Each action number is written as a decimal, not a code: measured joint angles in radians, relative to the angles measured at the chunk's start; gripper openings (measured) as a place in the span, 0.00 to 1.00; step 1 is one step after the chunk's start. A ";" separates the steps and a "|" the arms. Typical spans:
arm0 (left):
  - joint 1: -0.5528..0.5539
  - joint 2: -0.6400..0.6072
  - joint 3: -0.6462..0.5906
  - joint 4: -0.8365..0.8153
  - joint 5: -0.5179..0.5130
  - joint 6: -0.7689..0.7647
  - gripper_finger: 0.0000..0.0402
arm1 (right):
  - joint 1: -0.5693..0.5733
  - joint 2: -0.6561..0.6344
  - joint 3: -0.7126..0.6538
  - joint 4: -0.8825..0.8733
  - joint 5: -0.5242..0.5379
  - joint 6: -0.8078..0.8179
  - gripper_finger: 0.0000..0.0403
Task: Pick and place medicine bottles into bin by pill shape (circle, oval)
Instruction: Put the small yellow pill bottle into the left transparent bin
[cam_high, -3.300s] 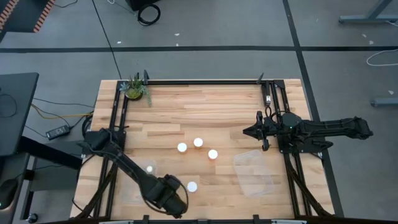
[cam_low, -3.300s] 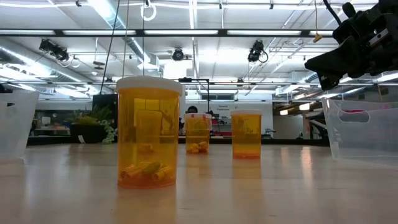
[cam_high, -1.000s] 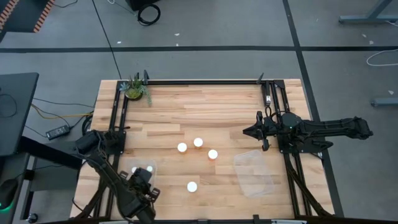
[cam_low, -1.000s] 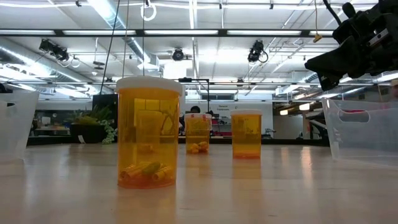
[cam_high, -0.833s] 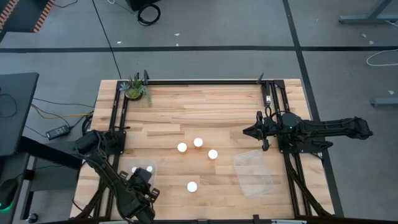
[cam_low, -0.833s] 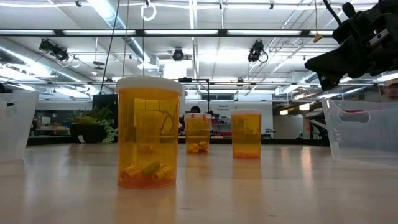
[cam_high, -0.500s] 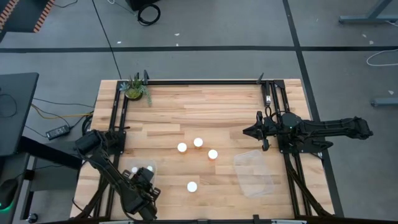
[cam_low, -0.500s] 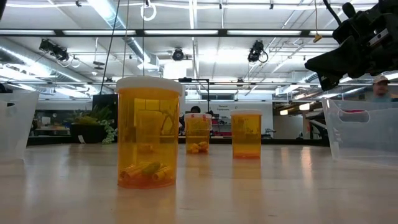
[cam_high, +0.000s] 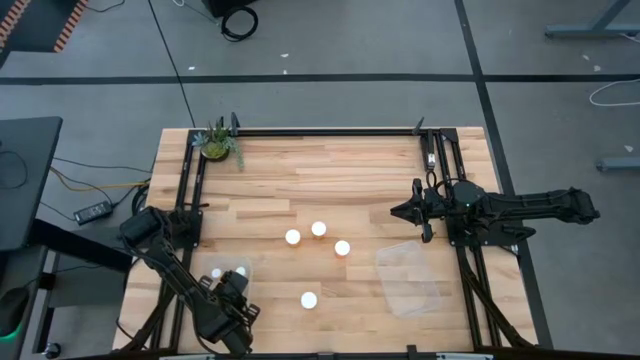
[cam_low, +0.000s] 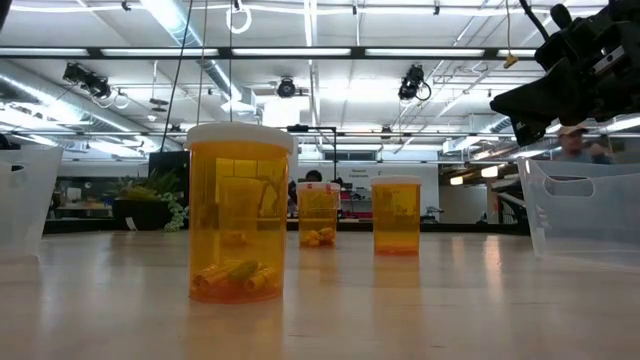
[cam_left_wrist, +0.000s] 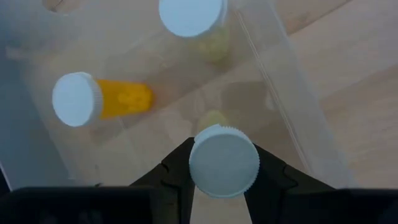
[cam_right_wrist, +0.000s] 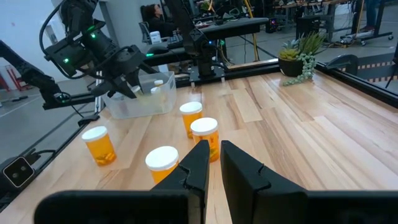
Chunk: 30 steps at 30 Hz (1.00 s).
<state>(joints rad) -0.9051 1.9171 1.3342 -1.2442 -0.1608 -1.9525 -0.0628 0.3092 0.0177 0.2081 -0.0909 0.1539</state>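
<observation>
My left gripper (cam_high: 233, 297) hangs over the clear left bin (cam_high: 222, 262) near the table's front left and is shut on a medicine bottle (cam_left_wrist: 224, 160), of which only the round white cap shows. Two more bottles are in that bin: one upright (cam_left_wrist: 191, 15) and one showing its orange body (cam_left_wrist: 78, 99). Several white-capped bottles stand on the table: three mid-table (cam_high: 318, 229) and one nearer the front (cam_high: 309, 299). My right gripper (cam_high: 396, 212) waits shut and empty at the right, above the table. My left gripper pinches the bottle between its two fingers (cam_left_wrist: 177, 177), one on each side just under the white cap (cam_left_wrist: 224, 186). The fingers come from above, pointing down into the bin. The bottle is upright, cap up. The cap hides its body and whether it touches the bin floor.
A clear empty bin (cam_high: 408, 278) sits at the front right. A green potted plant (cam_high: 217, 143) stands at the far left corner. Black frame rails (cam_high: 320, 131) run along the far and side edges. A person shows in the room behind, in the low view (cam_low: 575, 145).
About three seconds ago my left gripper was beside the front bottle; it has since gone toward the table's left edge, over the left bin. In the last second it has shifted only slightly. The right arm has kept still.
</observation>
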 joint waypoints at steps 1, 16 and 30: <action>0.000 0.000 0.000 0.000 0.000 0.000 0.29 | 0.000 0.000 0.000 0.000 0.000 0.000 0.12; 0.005 0.000 0.000 -0.001 0.000 0.001 0.30 | 0.000 0.000 0.000 0.000 0.000 0.000 0.12; 0.005 0.000 0.000 -0.007 0.000 0.000 0.41 | 0.000 0.000 0.000 0.000 0.000 0.001 0.12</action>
<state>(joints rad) -0.8997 1.9169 1.3342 -1.2516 -0.1604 -1.9520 -0.0626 0.3088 0.0177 0.2081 -0.0908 0.1551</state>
